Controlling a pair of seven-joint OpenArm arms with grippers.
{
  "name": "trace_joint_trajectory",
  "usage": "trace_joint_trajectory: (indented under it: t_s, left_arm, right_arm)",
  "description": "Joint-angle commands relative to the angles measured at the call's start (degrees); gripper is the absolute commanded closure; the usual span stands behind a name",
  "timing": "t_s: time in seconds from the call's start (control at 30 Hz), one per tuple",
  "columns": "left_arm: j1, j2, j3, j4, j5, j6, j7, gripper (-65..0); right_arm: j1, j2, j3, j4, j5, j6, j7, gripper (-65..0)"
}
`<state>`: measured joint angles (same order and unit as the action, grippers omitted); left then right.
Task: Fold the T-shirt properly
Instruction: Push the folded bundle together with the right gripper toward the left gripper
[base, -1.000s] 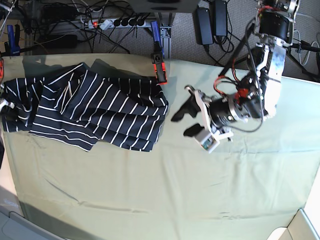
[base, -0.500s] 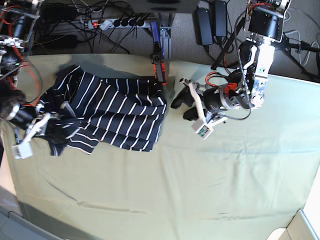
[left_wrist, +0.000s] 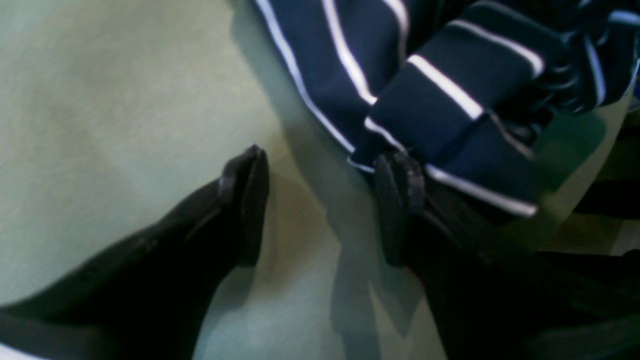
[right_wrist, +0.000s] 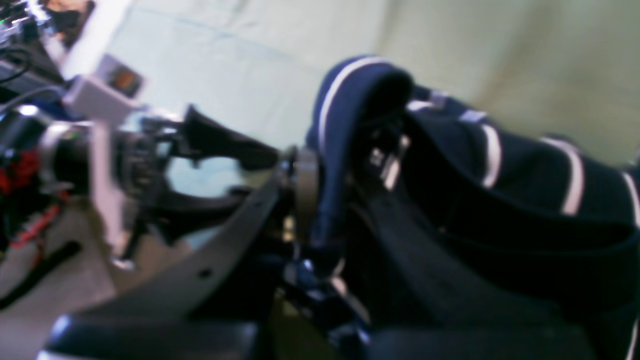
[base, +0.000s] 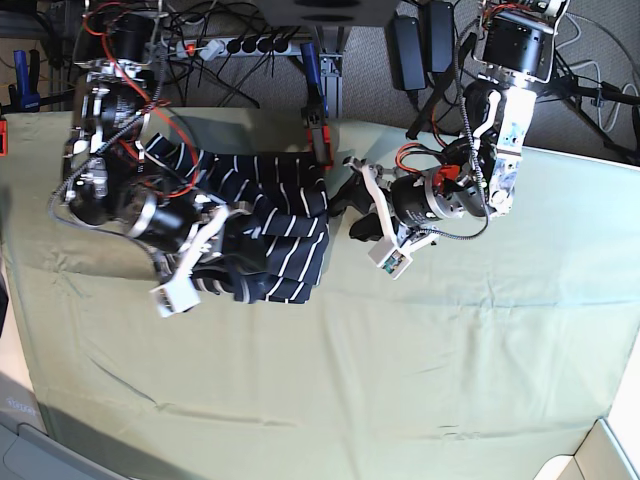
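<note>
The navy white-striped T-shirt (base: 275, 195) lies bunched at the back left of the olive-green table cloth (base: 420, 380). My right gripper (base: 243, 283) is shut on a fold of the T-shirt (right_wrist: 350, 100) and holds it above the rest of the cloth. My left gripper (base: 353, 214) is open just right of the shirt's right edge. In the left wrist view the left gripper (left_wrist: 320, 200) is spread above the table cloth (left_wrist: 100, 100), and one finger (left_wrist: 397, 200) touches the shirt's edge (left_wrist: 435, 90). The left gripper also shows in the right wrist view (right_wrist: 220, 165).
A red and black clamp (base: 318, 130) stands on the table's back edge beside the shirt. A power strip (base: 235, 45) and cables lie behind the table. A blue clamp (base: 21, 80) is at the back left. A pale bin corner (base: 605, 455) is at the front right.
My right arm has carried the shirt's left part to the right, over the rest of the shirt. My left gripper has barely moved and is still beside the shirt's right edge.
</note>
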<state>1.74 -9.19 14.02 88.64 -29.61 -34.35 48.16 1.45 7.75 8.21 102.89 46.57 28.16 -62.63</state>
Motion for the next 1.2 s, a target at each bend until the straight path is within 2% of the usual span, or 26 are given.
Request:
trace_joint_trajectory:
  t_s: [0.0,0.27,0.3,0.37,0.4,0.43,0.47,0.67,0.8,0.93,0.97,1.0,1.07,1.17]
  left_arm:
    - [-0.9,0.0,-0.1,0.6,-1.0,0.3,-1.0,-36.9]
    - [-0.9,0.0,-0.1,0.5,-1.0,0.3,-1.0,-36.9]
    - [-0.9,0.0,-0.1,0.5,-1.0,0.3,-1.0,-36.9]
    - [-0.9,0.0,-0.1,0.5,-1.0,0.3,-1.0,-36.9]
    - [-0.9,-0.1,-0.1,0.5,-1.0,0.3,-1.0,-36.9]
    - [-0.9,-0.1,-0.1,0.5,-1.0,0.3,-1.0,-36.9]
    - [-0.9,-0.2,-0.1,0.5,-1.0,0.3,-1.0,-36.9]
    - [-1.0,-0.4,-0.2,0.5,-1.0,0.3,-1.2,-36.9]
    - [-0.9,-0.5,-0.9,0.5,-1.0,0.3,-1.2,-36.9]
    - [-0.9,-0.5,-4.2,0.5,-1.0,0.3,-1.2,-36.9]
    - [-0.9,-0.5,-5.4,0.5,-1.3,0.3,-1.2,-36.9]
    - [-0.9,-0.8,-6.5,0.5,-1.7,0.3,-1.2,-36.9]
    - [-0.9,-2.2,-8.0,0.5,-3.7,0.3,-1.2,-36.9]
    - [-0.9,-4.7,-8.7,0.5,-4.9,0.3,-1.2,-36.9]
  right_arm:
    - [0.9,-1.2,-1.1,1.0,0.7,3.8,1.5,0.0]
    - [0.9,-7.5,-9.1,0.1,-7.4,3.8,3.1,0.0]
    - [0.9,-7.9,-9.5,0.1,-8.2,3.8,3.0,-3.9]
    - [0.9,-7.9,-9.9,0.1,-8.9,3.8,3.1,-23.2]
    - [0.9,-7.9,-9.9,0.1,-8.9,3.8,3.1,-30.7]
    - [0.9,-7.9,-9.8,0.1,-8.8,3.8,3.1,-35.5]
    - [0.9,-7.9,-9.8,0.1,-8.6,3.8,3.1,-36.9]
    - [2.5,-7.9,-9.8,1.6,-3.5,3.8,3.1,-36.9]
    - [6.9,-7.9,-7.2,2.3,-4.2,3.8,3.1,-36.9]
    - [10.8,-7.6,-0.5,2.3,-7.8,3.8,3.0,-36.2]
    - [11.5,-7.3,1.4,2.3,-8.6,3.8,3.0,-32.1]
    - [11.9,-6.6,3.1,2.3,-8.9,3.8,3.1,-24.3]
    - [12.0,-4.5,6.0,2.3,-8.9,3.8,2.9,-0.5]
    - [11.1,-1.3,9.7,2.3,-9.2,3.8,2.2,0.0]
